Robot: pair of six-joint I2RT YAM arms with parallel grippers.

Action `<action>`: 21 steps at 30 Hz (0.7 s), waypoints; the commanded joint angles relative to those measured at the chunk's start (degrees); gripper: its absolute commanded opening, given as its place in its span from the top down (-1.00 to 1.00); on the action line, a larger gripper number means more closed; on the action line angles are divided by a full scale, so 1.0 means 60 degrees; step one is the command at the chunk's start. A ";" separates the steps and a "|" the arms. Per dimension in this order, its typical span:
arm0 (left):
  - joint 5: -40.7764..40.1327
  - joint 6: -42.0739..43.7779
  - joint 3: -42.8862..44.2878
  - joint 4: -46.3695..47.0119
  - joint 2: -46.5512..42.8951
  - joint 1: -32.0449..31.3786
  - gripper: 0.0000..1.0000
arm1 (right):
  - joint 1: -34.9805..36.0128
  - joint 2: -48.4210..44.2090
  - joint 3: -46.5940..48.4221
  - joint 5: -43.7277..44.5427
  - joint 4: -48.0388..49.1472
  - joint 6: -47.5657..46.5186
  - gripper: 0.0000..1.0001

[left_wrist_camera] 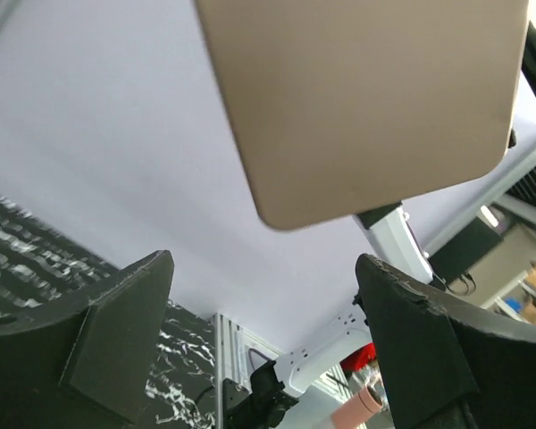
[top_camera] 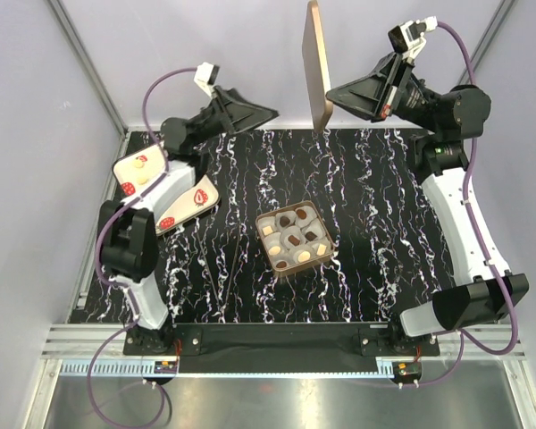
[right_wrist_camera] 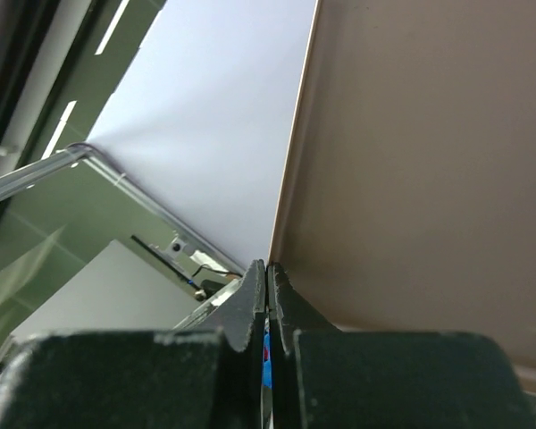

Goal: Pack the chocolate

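Near the middle of the table (top_camera: 205, 277), the chocolate (top_camera: 292, 237) sits in its open box (top_camera: 290, 266). It lies at five o'clock from the left gripper (top_camera: 268, 113), whose jaws stand wide and bare. It lies at seven o'clock from the right gripper (top_camera: 332, 91), which is pinched on an upright tan lid (top_camera: 316, 63). Both grippers are well apart from it.

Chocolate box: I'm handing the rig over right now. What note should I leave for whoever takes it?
Left gripper: open, empty, raised over the table's back-left.
Right gripper: shut on the tan lid, holding it upright in the air above the back edge.
Chocolates: dark and cream pieces sitting in the open box at the centre of the table.
Done: box looks filled.
Left: bring the lid down flat onto the box and let go.
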 commanded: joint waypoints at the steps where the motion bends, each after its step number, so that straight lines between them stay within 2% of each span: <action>1: -0.0291 0.0225 0.1356 0.0777 0.0317 -0.0789 -0.81 | 0.0241 -0.0101 0.0331 -0.0008 0.1509 0.1083 1.00; 3: -0.0510 0.0490 0.1986 0.0321 0.0756 -0.1011 -0.82 | 0.0271 -0.0072 0.0317 0.0036 0.1758 0.1374 1.00; 11: -0.1360 -0.0812 0.4051 0.1492 0.2326 -0.1627 -0.85 | 0.0388 0.0251 0.0039 0.0344 0.3546 0.2869 1.00; 15: -0.1770 -0.0901 0.4244 0.1609 0.2385 -0.1671 -0.85 | 0.0388 0.0470 -0.0181 0.0490 0.4555 0.3659 1.00; 21: -0.2590 -0.2409 0.4200 0.3293 0.2634 -0.1525 -0.75 | 0.0388 0.0573 -0.0532 0.0301 0.4164 0.3252 1.00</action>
